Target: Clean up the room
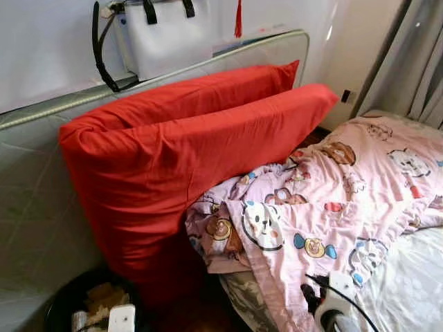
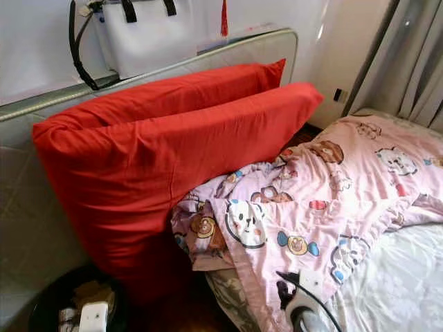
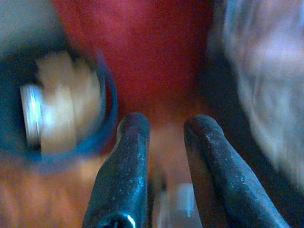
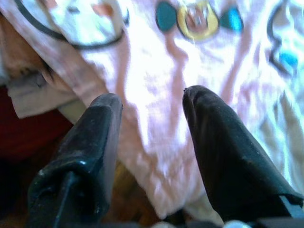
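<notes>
Nearest, low at the frame's edge: right gripper (image 4: pixel 152 102), fingers apart with nothing between them, poised just above the hanging edge of the pink cartoon-print quilt (image 1: pixel 332 200). Left gripper (image 3: pixel 166 128) likewise parted and empty, hanging over dark wooden floor (image 3: pixel 19 199) beside a black wastebasket (image 1: pixel 66 301) stuffed with crumpled paper and what looks like a can.

Key relation for the coming move, by judgement: quilt directly ahead of and under the right gripper, so right arm clearly the nearer one; left arm off to the side by the wastebasket. Rumpled edge of the quilt running roughly away from the robot, along the side of the bed toward the far curtain.

Quilt itself: bunched and twisted, one corner spilling off the mattress (image 1: pixel 415 290) toward the floor, bears and candies printed on pale pink, soft and floppy, likely to sag wherever pinched.

Further back: one long red padded thing, folded double, leaning upright against the padded grey headboard (image 1: pixel 34 200), lower end down in the gap beside the bed. Beyond, a white handbag (image 1: pixel 163 34) with black straps atop the headboard, against the wall. Grey curtain (image 1: pixel 415 62) at far right.
</notes>
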Motion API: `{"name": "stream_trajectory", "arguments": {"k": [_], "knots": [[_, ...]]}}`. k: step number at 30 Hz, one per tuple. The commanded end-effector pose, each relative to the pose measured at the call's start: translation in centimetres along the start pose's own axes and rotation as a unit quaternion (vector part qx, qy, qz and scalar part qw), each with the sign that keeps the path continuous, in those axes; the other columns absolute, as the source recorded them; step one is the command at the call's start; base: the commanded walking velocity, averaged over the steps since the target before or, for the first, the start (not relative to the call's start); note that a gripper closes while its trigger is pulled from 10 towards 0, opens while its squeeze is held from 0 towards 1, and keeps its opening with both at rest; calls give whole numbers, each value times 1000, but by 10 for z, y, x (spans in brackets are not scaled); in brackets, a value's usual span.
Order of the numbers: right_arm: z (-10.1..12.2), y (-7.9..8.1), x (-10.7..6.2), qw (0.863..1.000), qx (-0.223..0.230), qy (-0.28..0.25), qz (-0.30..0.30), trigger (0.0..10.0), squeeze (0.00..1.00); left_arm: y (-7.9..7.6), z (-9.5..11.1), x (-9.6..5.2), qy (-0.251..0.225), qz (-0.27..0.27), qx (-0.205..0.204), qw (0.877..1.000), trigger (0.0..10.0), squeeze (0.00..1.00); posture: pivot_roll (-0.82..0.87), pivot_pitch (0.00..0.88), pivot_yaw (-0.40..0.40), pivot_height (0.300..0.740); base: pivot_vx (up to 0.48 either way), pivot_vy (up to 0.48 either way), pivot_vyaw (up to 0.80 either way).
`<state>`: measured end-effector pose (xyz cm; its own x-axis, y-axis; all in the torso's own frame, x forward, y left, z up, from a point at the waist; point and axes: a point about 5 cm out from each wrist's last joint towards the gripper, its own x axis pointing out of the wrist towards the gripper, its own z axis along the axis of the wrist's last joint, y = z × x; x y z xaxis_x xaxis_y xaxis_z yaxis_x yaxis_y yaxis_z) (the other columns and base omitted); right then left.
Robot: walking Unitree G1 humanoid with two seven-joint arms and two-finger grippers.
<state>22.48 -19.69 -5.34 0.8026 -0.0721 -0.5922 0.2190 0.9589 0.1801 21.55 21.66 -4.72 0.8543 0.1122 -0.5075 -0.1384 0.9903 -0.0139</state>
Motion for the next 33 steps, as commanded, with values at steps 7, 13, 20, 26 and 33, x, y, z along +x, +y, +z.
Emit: {"name": "stream_trajectory", "arguments": {"k": [7, 13, 20, 26, 33], "knots": [[40, 0, 3, 992, -10, -126, 3, 10000, 0, -7, 79, 13, -193, -10, 11, 981, 10000, 0, 70, 0, -13, 740, 0, 0, 0], [52, 5, 2, 985, -42, -164, 22, 10000, 0, -16, 84, 8, -217, -19, 15, 976, 10000, 0, 54, 0, -22, 740, 0, 0, 0], [73, 17, 2, 973, -75, -211, 48, 10000, 0, -20, 91, 0, -239, -34, 36, 970, 10000, 0, 46, 0, -23, 740, 0, 0, 0], [85, 22, 0, 962, -102, -243, 65, 10000, 0, -23, 88, -7, -243, -41, 40, 968, 10000, 0, 34, 0, -13, 740, 0, 0, 0], [94, 20, -1, 959, -111, -254, 61, 10000, 0, -21, 91, -17, -251, -40, 42, 966, 10000, 0, 55, 21, -23, 731, 0, 0, 0]]}}
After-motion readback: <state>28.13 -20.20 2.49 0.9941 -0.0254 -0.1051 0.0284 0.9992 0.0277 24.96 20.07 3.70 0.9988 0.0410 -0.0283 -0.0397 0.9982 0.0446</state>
